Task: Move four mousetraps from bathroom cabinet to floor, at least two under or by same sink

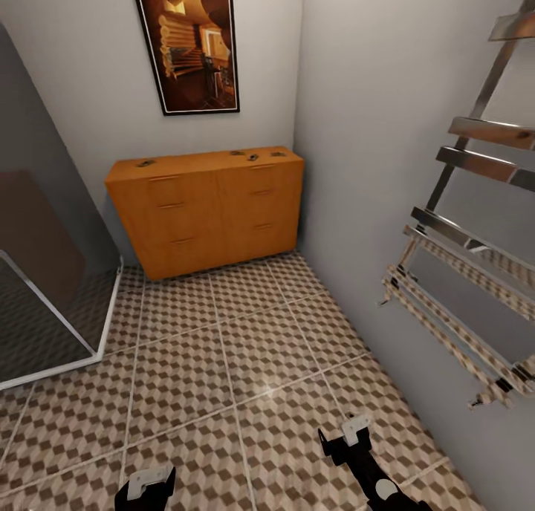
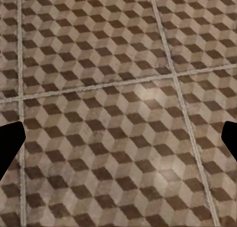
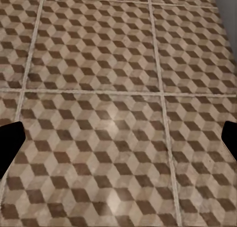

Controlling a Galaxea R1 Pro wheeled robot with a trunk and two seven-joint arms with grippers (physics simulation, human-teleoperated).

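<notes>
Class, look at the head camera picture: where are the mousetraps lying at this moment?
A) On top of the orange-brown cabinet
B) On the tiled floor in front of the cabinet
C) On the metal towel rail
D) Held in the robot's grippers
A: the small mousetraps lie on the flat top of the cabinet, one toward its left end, the others toward its right.

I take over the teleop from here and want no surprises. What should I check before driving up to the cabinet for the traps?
1. Cabinet in sight, against the far wall: ok.
2. Mousetraps on its top: four small dark shapes, too small to confirm: cannot tell.
3. Bathroom floor toward the cabinet free of obstacles: ok.
4. Left gripper open, nothing held: ok.
5. Right gripper open, nothing held: ok.
6. Towel rail juts out at the right: mind clearance, cannot tell.
</notes>
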